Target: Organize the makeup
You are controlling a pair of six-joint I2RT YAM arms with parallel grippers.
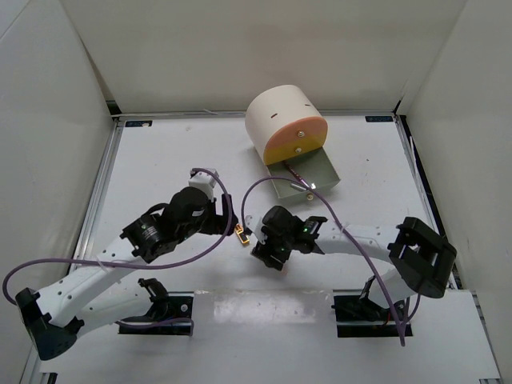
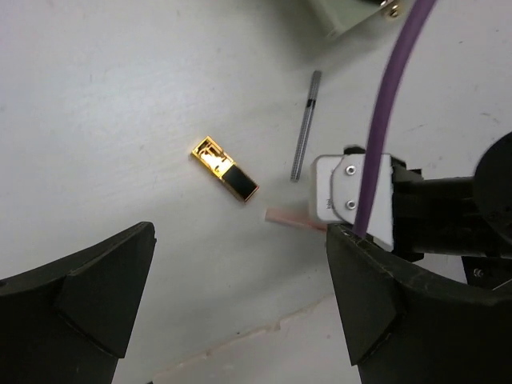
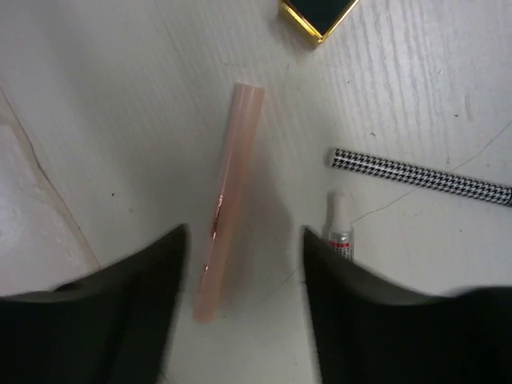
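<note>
Straddling the pink gloss tube [image 3: 228, 200], the right claw [image 3: 244, 236] hangs low over the counter [image 3: 96, 96]. Its jaws are spread to either side of the tube, and neither finger appears to touch it. The step in hand looks like picking this tube up. The next move calls for pressing in squarely across the narrow tube, lifting it, and carrying it far and a little right to the open drawer [image 1: 316, 172]. The left claw [image 2: 240, 240] hovers just to the left, spread wide and empty. Counted near to far: one gloss tube, one small silver tube [image 3: 340, 236], one houndstooth pencil [image 3: 424, 178], one gold lipstick [image 2: 225, 169], one open drawer, one cream box [image 1: 280, 112].
</note>
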